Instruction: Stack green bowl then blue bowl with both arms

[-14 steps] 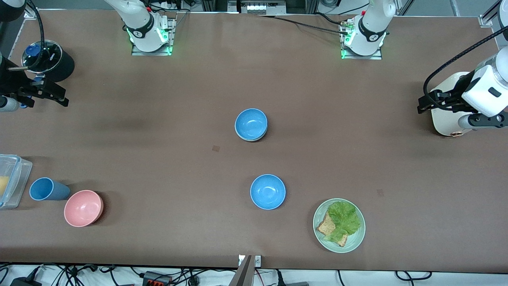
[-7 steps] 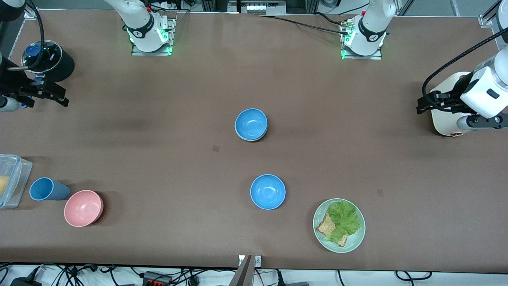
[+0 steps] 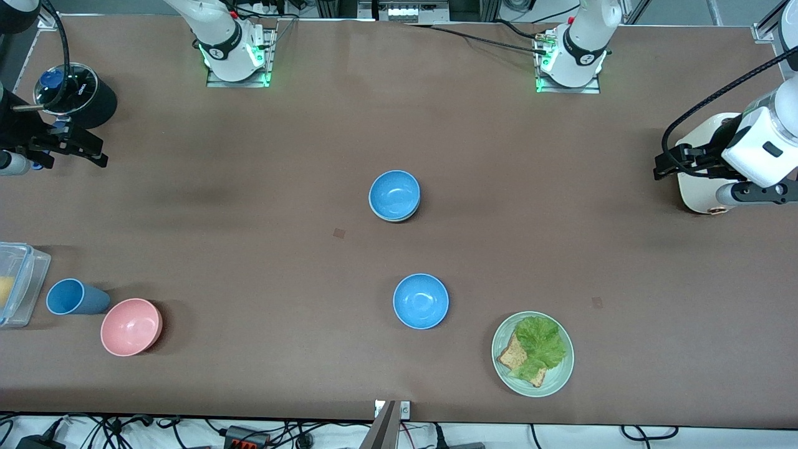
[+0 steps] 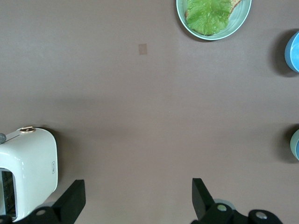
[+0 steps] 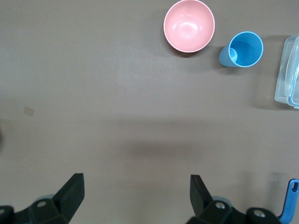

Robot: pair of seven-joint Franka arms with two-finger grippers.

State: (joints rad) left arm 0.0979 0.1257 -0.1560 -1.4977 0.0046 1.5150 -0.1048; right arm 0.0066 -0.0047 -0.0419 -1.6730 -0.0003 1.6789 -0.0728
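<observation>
A blue bowl (image 3: 394, 194) sits nested in the green bowl (image 3: 393, 219) at mid-table; only the green bowl's pale rim shows under it. This stack also shows at the edge of the left wrist view, where the green bowl (image 4: 294, 140) is cut off. A second blue bowl (image 3: 421, 301) stands alone, nearer the front camera. My left gripper (image 3: 666, 163) hangs open and empty at the left arm's end, beside a white toaster (image 3: 698, 181). My right gripper (image 3: 100, 154) hangs open and empty at the right arm's end. Both grippers (image 4: 138, 186) (image 5: 136, 182) see bare table between their fingers.
A pale green plate (image 3: 560, 374) with lettuce and toast lies near the front edge. A pink bowl (image 3: 131, 326), a blue cup (image 3: 75, 297) and a clear container (image 3: 15, 284) sit at the right arm's end. A black round device (image 3: 78, 96) stands there, nearer the bases.
The left arm's hand has drifted slightly beside the toaster. The bowls and the right arm have not moved.
</observation>
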